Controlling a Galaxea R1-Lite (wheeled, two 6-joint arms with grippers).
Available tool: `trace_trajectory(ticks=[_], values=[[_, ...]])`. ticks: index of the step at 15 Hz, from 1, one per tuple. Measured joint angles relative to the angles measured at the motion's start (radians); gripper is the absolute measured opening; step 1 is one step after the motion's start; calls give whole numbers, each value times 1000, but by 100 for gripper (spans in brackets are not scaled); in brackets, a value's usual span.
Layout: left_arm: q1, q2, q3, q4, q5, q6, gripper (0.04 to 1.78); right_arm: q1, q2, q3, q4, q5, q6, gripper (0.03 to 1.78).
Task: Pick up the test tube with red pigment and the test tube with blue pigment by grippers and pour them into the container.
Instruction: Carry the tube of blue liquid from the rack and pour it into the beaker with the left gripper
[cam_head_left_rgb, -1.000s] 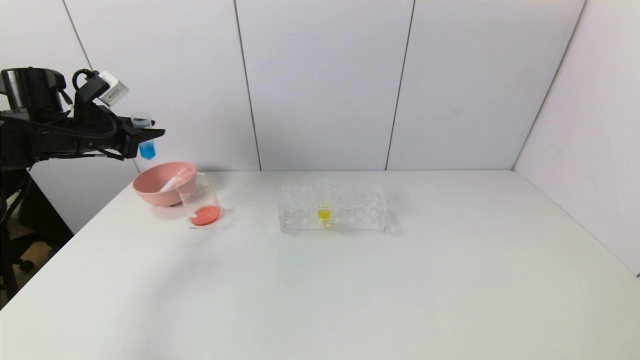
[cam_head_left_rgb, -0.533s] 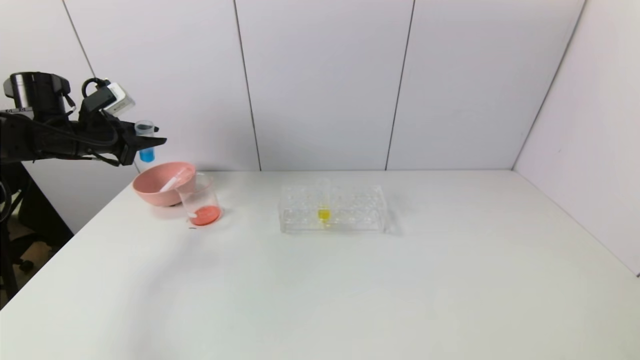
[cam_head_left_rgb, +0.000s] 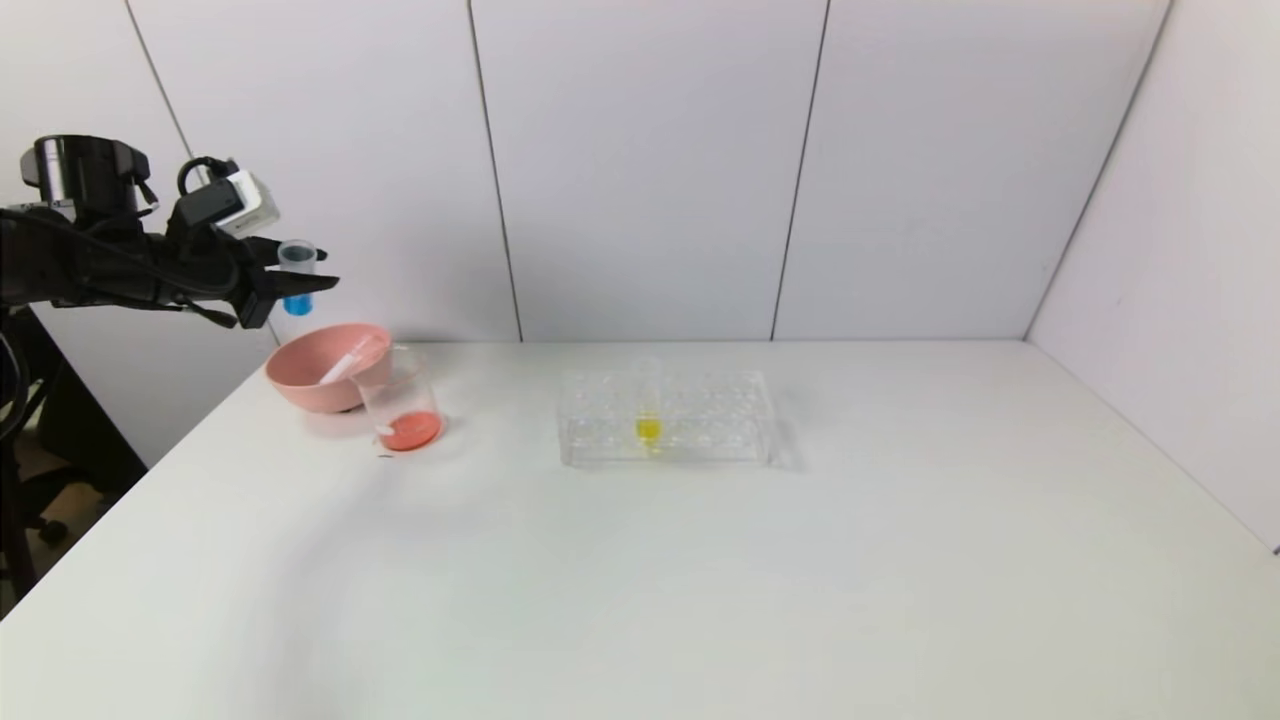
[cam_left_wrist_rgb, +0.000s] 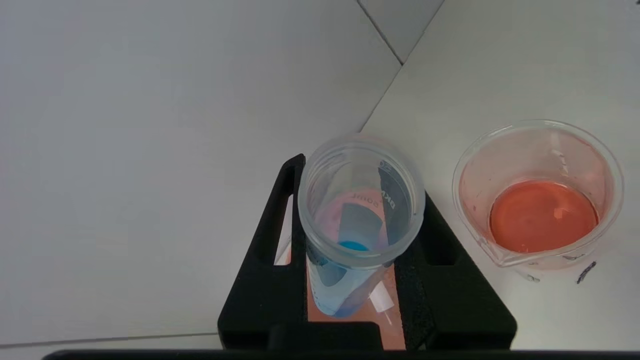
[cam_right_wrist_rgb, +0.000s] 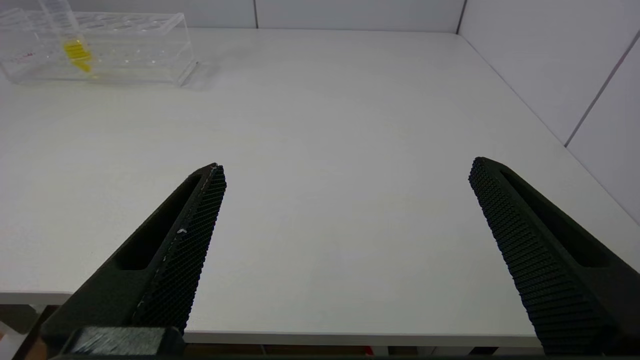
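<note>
Here the left end effector, clamped on the upright test tube with blue pigment, hangs above the pink bowl, so the container lies lower, nearer and to its right on the desk, while the right end effector idles agape.

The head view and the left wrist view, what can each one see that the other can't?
Only the head view shows the clear rack with its yellow tube and the left arm from the side.

Only the left wrist view looks straight down the open mouth of the test tube with blue pigment, showing the blue at its bottom and the jaws shut on it.

Both show the left gripper, that blue tube and the container of orange-red liquid on the white table.
</note>
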Motion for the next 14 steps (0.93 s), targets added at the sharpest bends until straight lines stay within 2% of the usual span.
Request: trace_trajectory(ticks=[9,14], values=[[8,61,-212,306,-29,222,50,0,0,0,0,0,0,177],[20,71,-227,312,-12,249,50,0,0,0,0,1,0,178]])
